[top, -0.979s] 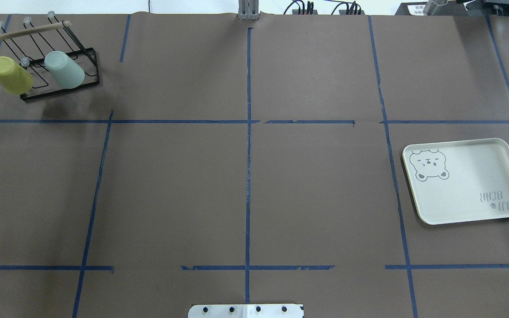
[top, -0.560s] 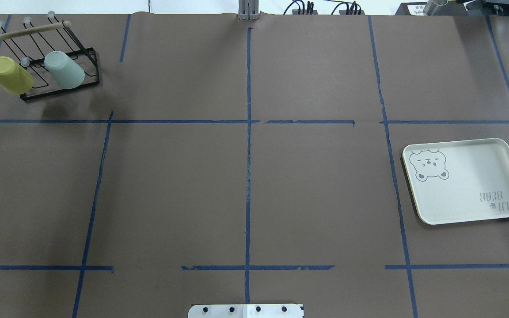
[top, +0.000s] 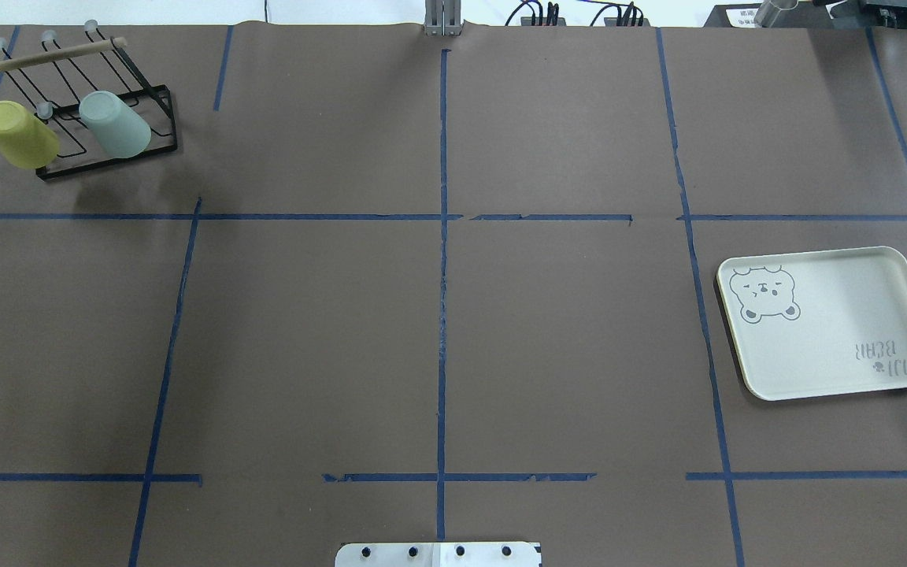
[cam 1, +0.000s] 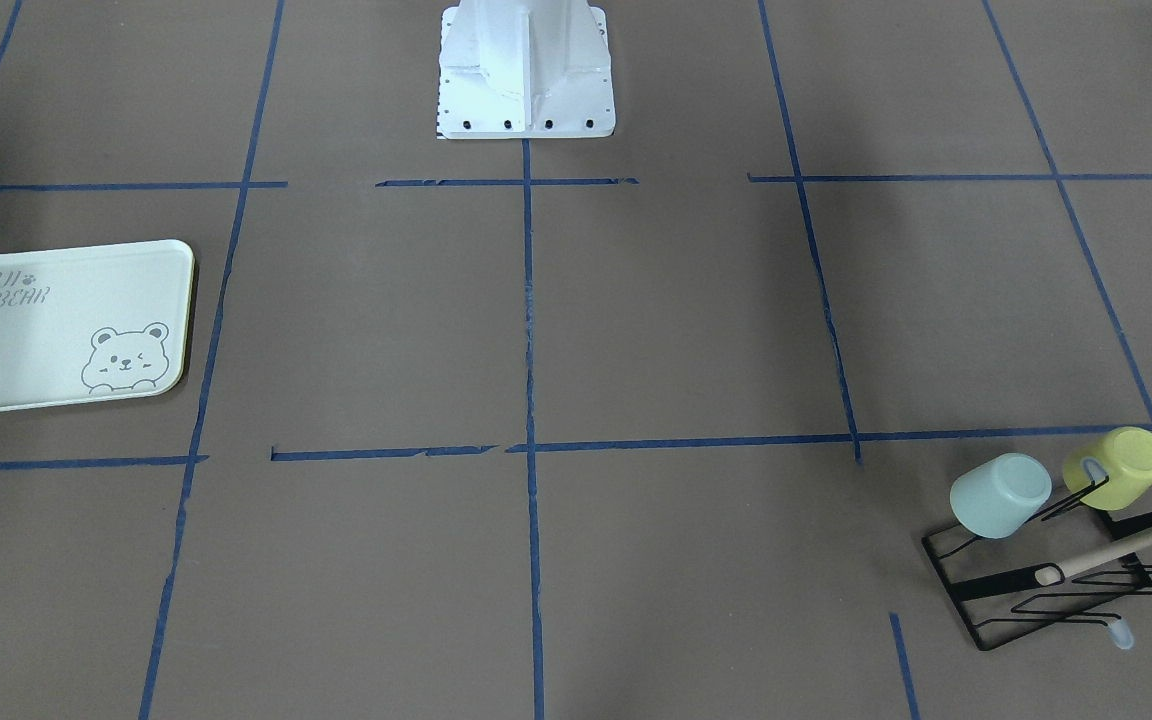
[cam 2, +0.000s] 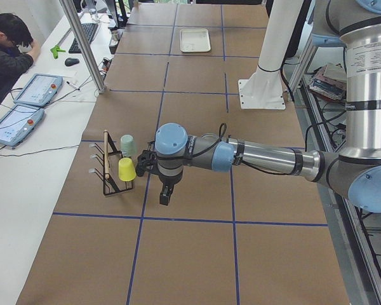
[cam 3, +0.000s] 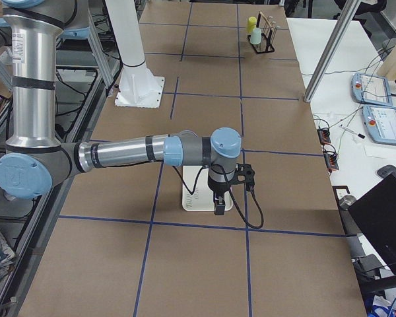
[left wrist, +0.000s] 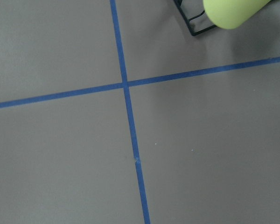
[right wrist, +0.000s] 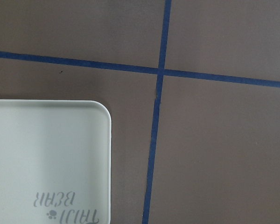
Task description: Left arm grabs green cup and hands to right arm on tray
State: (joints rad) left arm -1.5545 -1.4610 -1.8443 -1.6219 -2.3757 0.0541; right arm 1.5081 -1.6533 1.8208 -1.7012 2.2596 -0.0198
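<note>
A brown paper-covered table marked into squares with blue tape. The green cup [top: 115, 124] has not been picked up. It sits mouth-down and tilted on a prong of a black wire rack [cam 1: 996, 582] in the far corner of the table on the robot's left. Its closed base is uppermost, so its long axis leans rather than standing straight. Just beside it on the same rack hangs a yellow-green cup [top: 19, 134] (similar in size, so easy to confuse), nearer the table's end.

Seen from the left end of the table, the left arm [cam 2: 267, 155] stretches out high over the table. Its pincer [cam 2: 166, 199] points downward near the rack, and the green cup lies beyond it, away from the robot. Whether this pincer is open or closed cannot be told from here. Its wrist camera shows only the yellow-green cup's edge and a corner of the rack, not the green cup.

The tray [top: 816, 346] lies at the opposite end, well apart from the rack. The right arm [cam 3: 125, 153] holds its pincer [cam 3: 218, 209] pointing down beside the tray, towards the table's end, its state also unclear. The left arm is plainly the nearer one, and the reach for the cup looks like the next step.
</note>
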